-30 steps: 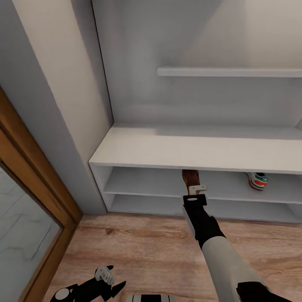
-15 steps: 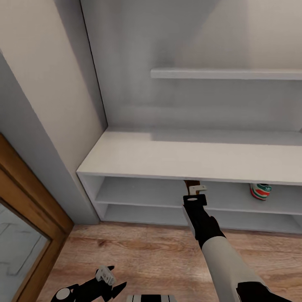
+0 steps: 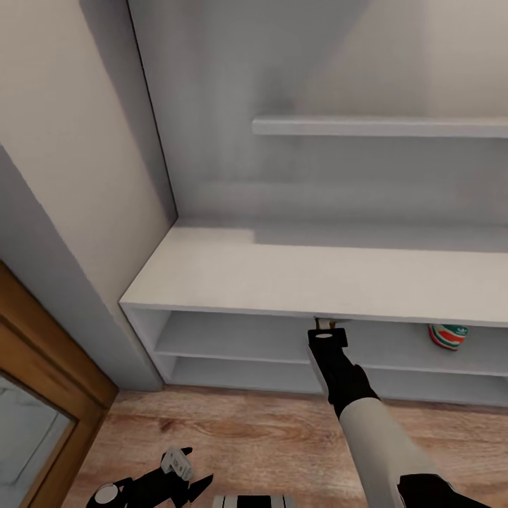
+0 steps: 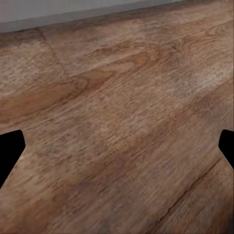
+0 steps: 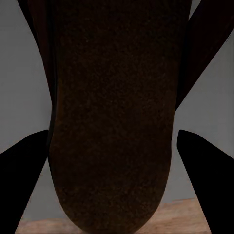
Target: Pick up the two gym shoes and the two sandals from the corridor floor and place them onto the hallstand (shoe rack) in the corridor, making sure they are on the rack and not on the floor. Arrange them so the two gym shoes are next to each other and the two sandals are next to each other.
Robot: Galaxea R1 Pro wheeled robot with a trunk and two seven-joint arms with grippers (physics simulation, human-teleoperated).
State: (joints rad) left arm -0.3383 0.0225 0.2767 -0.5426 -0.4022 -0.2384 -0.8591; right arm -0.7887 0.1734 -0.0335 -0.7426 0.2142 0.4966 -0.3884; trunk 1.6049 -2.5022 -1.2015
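My right gripper reaches into the upper low shelf of the pale hallstand, its tip tucked under the bench top's front edge. It is shut on a dark brown sandal, whose sole runs between the dark fingers in the right wrist view. From the head, the bench top hides nearly all of that sandal. One white gym shoe with green stripes and red trim stands on the same shelf, farther right. Low at the left, my left gripper hangs open over the wooden corridor floor, holding nothing.
A wall shelf juts out above the bench top. A grey wall and a wooden door frame close off the left side. The lower shelf sits just above the floor planks.
The whole view has shifted, with the hallstand now lower and further left in the picture. The bench edge now hides the sandal, which showed clearly before. The left gripper keeps its place.
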